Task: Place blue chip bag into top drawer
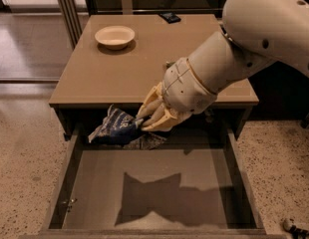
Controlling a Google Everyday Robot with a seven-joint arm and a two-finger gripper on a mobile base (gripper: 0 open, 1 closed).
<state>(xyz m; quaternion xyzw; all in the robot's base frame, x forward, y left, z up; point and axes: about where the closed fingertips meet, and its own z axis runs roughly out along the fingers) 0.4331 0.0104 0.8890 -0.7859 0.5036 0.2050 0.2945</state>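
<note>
Where the table's front edge overhangs the open drawer, the blue chip bag (pixel 114 129) is held in the air, crumpled and tilted, with its white lettering turned upward. It is clamped at its right end by the gripper (pixel 146 119), whose yellowish fingers (pixel 153 114) are closed on the foil. The bag is positioned over the rear part of the top drawer (pixel 94 193), a little higher than the tabletop; the drawer floor is not touched. The drawer is pulled out toward the camera, and a dark shadow (pixel 159 198) is cast on its flat bottom. Behind the gripper, the white arm (pixel 254 39) is seen reaching down from the upper right across the brown table (pixel 144 68). A pale bowl (pixel 114 36) is set near the table's far left corner, and a small dark object (pixel 170 17) is laid at the far edge, well apart from the bowl.
</note>
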